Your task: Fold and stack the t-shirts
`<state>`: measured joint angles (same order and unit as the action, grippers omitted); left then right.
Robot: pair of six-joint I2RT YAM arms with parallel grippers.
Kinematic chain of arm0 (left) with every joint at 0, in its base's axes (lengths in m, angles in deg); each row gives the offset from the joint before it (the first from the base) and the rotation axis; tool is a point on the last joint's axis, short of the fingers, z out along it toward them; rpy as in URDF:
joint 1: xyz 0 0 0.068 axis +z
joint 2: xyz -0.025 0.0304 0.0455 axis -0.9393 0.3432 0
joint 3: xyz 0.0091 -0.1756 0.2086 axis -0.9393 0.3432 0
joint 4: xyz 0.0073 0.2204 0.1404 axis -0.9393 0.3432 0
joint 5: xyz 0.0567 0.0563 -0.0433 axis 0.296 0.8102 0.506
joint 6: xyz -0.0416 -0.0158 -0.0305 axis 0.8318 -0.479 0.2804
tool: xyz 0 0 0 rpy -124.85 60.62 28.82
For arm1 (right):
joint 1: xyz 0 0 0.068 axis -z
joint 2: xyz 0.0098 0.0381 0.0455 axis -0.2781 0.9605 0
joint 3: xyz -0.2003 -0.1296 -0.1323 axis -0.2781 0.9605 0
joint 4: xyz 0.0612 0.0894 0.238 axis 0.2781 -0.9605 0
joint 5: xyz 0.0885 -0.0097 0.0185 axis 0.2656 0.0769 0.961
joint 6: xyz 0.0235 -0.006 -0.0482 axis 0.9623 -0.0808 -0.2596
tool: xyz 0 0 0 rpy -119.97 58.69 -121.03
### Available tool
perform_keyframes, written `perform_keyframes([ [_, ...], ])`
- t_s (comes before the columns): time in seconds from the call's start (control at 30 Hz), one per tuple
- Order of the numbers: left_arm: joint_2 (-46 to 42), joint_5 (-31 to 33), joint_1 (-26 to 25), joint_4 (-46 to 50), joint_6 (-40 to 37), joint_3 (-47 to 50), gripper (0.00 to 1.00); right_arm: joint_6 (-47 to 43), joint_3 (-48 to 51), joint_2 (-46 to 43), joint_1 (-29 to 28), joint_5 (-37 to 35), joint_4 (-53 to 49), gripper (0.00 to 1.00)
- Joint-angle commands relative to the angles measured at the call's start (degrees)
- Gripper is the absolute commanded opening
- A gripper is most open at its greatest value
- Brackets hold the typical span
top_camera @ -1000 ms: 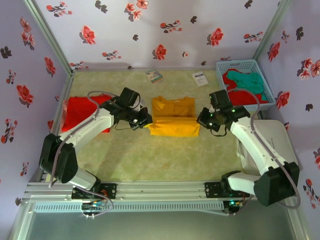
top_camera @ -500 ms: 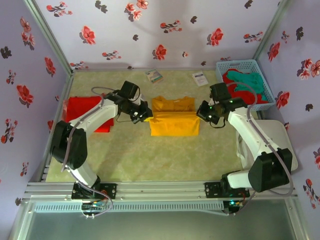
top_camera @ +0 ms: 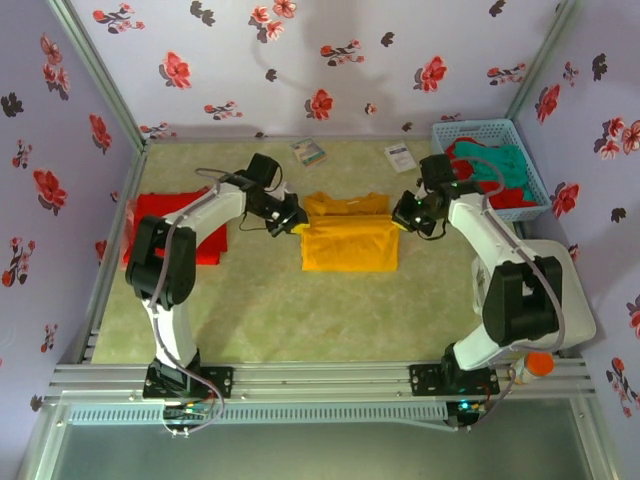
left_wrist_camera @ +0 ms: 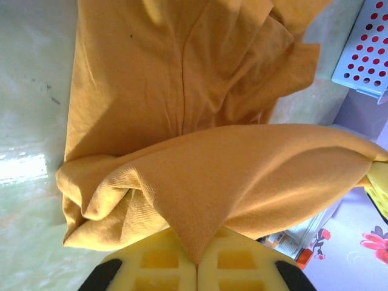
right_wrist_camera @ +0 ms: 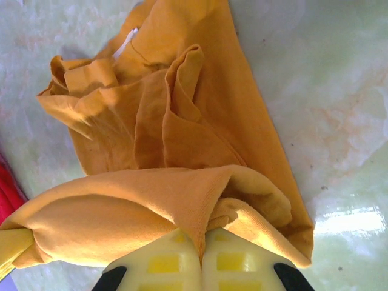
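Left gripper (top_camera: 293,222) and right gripper (top_camera: 400,222), each pinching a hem corner of the mustard-yellow t-shirt (top_camera: 348,250), are carrying it farther toward the collar, nearly completing the half-fold.

Pale table (top_camera: 300,320) with mustard-yellow t-shirt (top_camera: 347,243), red t-shirt (top_camera: 160,220), blue basket (top_camera: 478,127), cards (top_camera: 309,152).

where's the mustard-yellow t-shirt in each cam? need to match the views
Top external: mustard-yellow cloth t-shirt at the centre of the table, between left gripper and right gripper.
Left wrist: t-shirt across the centre, raised fold edge pinched at bottom centre.
Right wrist: t-shirt centre-left, same edge pinched at bottom centre.
Shared landmark: that raised fold edge, stretched between both shut grippers.
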<state>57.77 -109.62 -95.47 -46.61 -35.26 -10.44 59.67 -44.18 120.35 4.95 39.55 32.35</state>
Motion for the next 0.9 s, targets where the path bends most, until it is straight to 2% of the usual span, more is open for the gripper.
perform_keyframes([
  [0.0, 3.1, -2.8, 1.3, -0.1, -1.9, -3.1, 0.03, -1.8, -2.4, 2.5, 0.9, -0.2, 2.3, 0.00],
  [0.13, 6.2, -3.0, 2.3, -0.6, -2.4, -6.1, 0.06, -1.9, -3.9, 6.2, 1.4, 0.3, 4.2, 0.00],
  [0.23, 9.3, -3.1, 3.1, -0.1, -3.7, -9.2, 0.19, -1.7, -5.3, 10.0, 2.0, 1.6, 6.5, 0.01],
  [0.3, 11.5, -3.1, 4.1, -0.9, -3.9, -11.2, 0.31, -1.3, -6.9, 12.9, 2.4, 1.8, 8.0, 0.13],
  [0.33, 12.7, -3.1, 4.6, -0.7, -4.3, -12.4, 0.37, -1.2, -7.8, 14.3, 2.3, 2.0, 8.5, 0.23],
  [0.37, 14.0, -3.3, 5.2, -0.1, -4.9, -14.1, 0.39, -1.4, -9.1, 15.8, 2.4, 2.5, 8.9, 0.37],
  [0.4, 15.3, -3.6, 5.9, 0.7, -5.5, -15.9, 0.39, -1.5, -10.2, 17.0, 2.4, 2.4, 9.2, 0.48],
  [0.5, 17.0, -3.7, 7.5, 3.2, -6.8, -20.1, 0.39, -1.4, -12.2, 18.3, 2.4, 2.5, 10.0, 0.70],
  [0.57, 16.0, -3.5, 8.3, 3.5, -7.3, -20.5, 0.39, -1.3, -12.2, 17.5, 2.4, 3.1, 11.0, 0.81],
  [0.7, 11.2, -2.9, 8.2, 3.1, -7.1, -18.1, 0.33, -1.5, -10.5, 14.3, 2.4, 3.7, 11.3, 0.86],
  [0.87, 5.0, 2.0, 4.3, 2.8, -6.1, -12.2, 0.24, 0.3, -4.8, 7.6, 1.7, 5.3, 12.2, 0.87],
])
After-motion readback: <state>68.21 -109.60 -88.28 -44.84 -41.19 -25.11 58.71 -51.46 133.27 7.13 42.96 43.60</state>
